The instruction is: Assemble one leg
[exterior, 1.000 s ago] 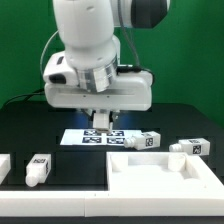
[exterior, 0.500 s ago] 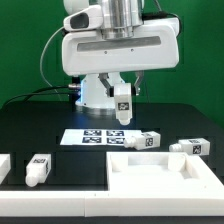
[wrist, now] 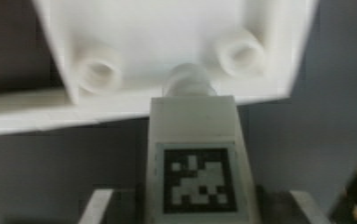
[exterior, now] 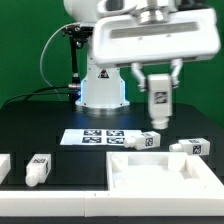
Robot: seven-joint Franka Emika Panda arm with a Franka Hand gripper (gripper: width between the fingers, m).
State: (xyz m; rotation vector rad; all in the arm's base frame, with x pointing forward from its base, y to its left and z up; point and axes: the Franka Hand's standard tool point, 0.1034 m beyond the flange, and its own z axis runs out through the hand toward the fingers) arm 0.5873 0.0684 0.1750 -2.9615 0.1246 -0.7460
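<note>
My gripper is shut on a white leg with a black-and-white tag on its face and holds it upright in the air, peg end down, above the table's right half. In the wrist view the held leg points at the large white panel with two round holes. Three more legs lie on the table: one next to the marker board, one at the far right, one at the front left.
The marker board lies at the table's middle. The large white panel with raised rims fills the front right. A white part sits at the exterior view's left edge. The arm's base stands behind.
The gripper has risen from the marker board with the leg in it and has moved toward the exterior view's right, over the panel side.
</note>
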